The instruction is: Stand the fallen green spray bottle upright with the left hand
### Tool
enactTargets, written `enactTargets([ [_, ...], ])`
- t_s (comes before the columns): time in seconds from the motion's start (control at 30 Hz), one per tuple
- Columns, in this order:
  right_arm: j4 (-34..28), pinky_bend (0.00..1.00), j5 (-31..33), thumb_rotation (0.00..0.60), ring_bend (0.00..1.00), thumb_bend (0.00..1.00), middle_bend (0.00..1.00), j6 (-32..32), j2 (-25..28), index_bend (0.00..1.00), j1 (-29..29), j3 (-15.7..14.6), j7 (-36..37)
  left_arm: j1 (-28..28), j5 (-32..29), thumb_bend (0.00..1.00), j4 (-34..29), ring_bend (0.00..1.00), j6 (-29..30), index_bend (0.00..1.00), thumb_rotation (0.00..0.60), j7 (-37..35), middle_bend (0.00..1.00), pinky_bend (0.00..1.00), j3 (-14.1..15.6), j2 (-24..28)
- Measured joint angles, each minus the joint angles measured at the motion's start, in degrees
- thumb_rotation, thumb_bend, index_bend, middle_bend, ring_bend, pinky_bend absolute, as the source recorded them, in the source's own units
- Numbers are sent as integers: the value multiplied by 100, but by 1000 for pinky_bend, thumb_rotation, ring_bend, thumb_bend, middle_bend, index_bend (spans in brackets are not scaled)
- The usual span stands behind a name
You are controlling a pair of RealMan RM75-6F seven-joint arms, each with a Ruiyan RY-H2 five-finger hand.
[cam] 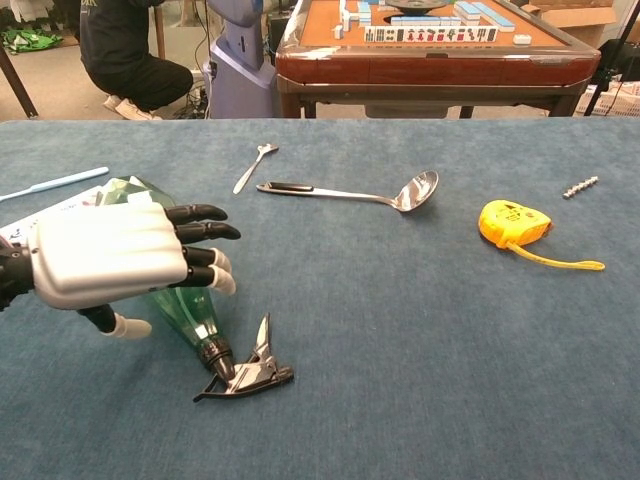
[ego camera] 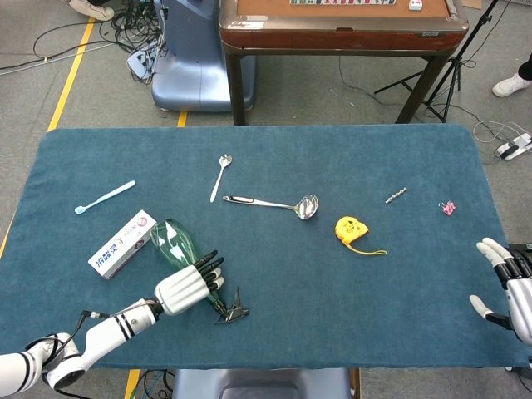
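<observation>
A blue cloth covers the table. Near its left edge lies a pale blue toothbrush, and just below it a white toothpaste box rests at a slant. Toward the middle, a small metal spoon lies beside a long steel ladle with a dark handle, its bowl pointing right. Right of the ladle sits a yellow tape measure with its yellow wrist strap lying beside it. Farther right lie a metal screw and a small pink clip. Beyond the table stands a wooden mahjong table.
</observation>
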Motion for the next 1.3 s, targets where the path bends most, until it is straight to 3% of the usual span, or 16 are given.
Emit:
enactTargets([
  [0.57, 53, 141, 21, 600, 123, 205, 143, -16, -10, 144, -1, 8, 57, -124, -20, 237, 467, 105, -50, 368, 600, 14, 322, 0, -34, -310],
  [0.83, 32, 141, 17, 600, 123, 205, 143, 11, 5, 144, -17, 8, 42, -128, 23, 237, 721, 195, 151, 467, 600, -139, 439, 41, -48, -435],
  [1.03, 10, 142, -7, 600, 123, 206, 143, 37, 13, 144, -25, 8, 31, -111, 68, 238, 760, 240, 425, 524, 600, -603, 497, 88, -67, -399],
  [1.3, -27, 141, -43, 600, 123, 205, 143, 75, 28, 144, -42, 2, 9, -42, -104, 237, 488, 246, 871, 529, 600, -1913, 507, 92, -221, -200],
])
